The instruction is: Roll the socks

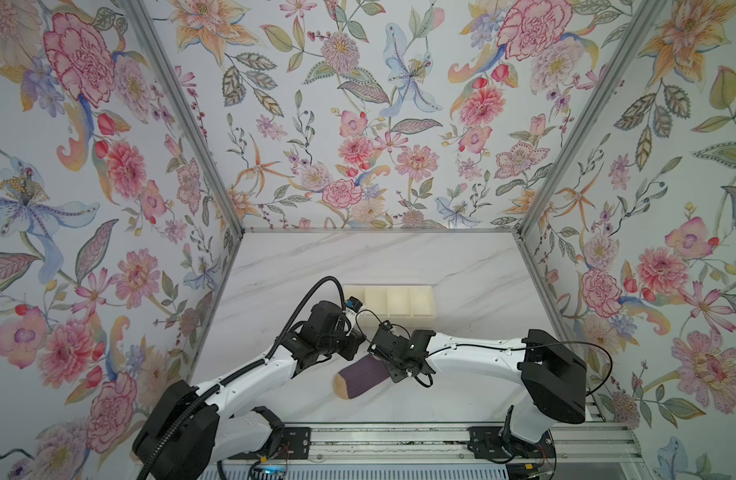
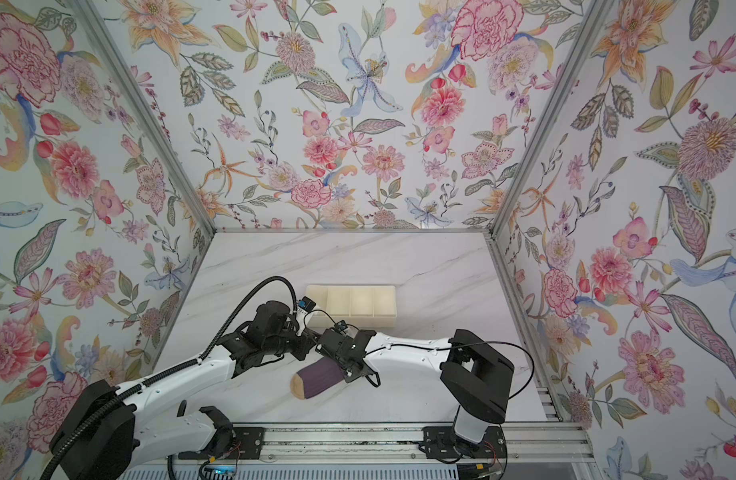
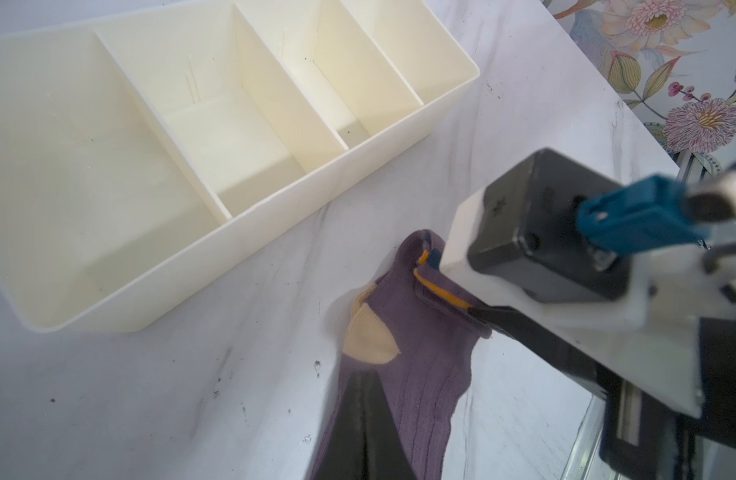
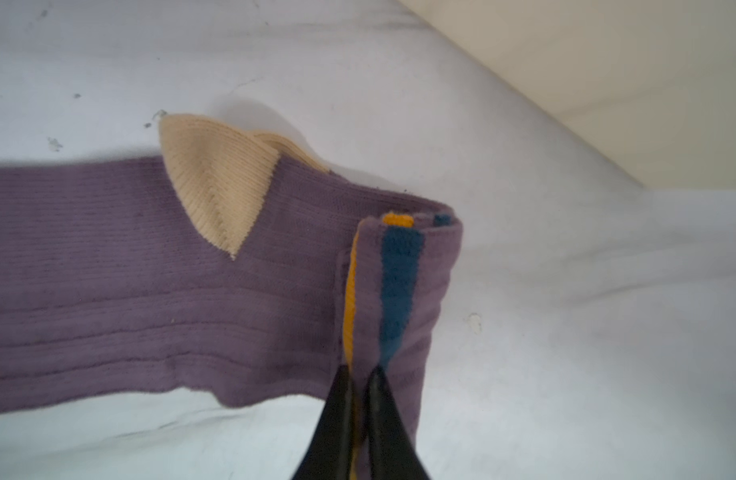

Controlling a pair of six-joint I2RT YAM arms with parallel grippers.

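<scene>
Jaws of the right gripper (image 4: 360, 374) are being held pinched on the cuff of the socks (image 1: 364, 376), lower centre of frame; left gripper (image 3: 360, 380), shut, is being held above the fabric; slackening risks the fold being undone.

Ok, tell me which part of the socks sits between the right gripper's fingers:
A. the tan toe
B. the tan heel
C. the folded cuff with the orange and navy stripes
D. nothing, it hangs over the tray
C: in the right wrist view the right gripper pinches the folded striped cuff of the socks, while the tan heel lies apart from it.
</scene>
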